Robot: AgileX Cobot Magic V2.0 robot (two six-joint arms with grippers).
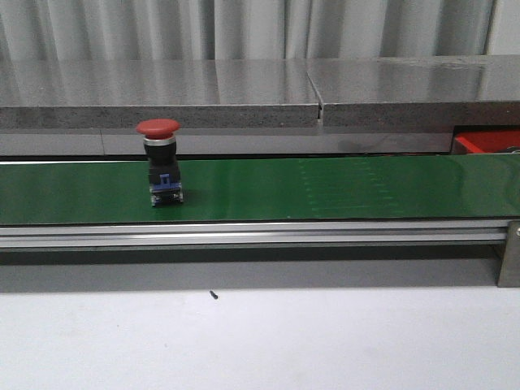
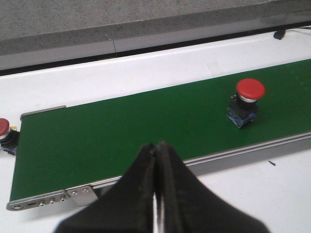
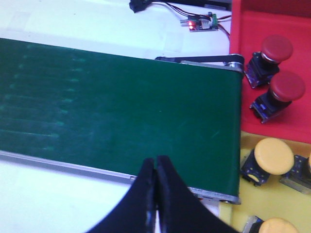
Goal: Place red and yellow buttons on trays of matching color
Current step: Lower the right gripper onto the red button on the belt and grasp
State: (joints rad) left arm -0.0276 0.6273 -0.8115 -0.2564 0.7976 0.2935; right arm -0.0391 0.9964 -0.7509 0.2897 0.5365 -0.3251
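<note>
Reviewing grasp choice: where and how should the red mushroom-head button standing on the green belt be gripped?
Probably from above, fingers closing on the black body under the cap of the red mushroom-head button: it stands upright on the green conveyor belt, and its cap overhangs.

Matt green belt (image 1: pixel 325 188), brushed metal rail (image 1: pixel 244 236), glossy red plastic button (image 1: pixel 158 127)

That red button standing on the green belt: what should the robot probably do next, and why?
Probably open the right gripper and reach toward the red button. It stands upright on the belt, ungrasped, and both grippers look shut and empty. The red tray already holds two.
</note>
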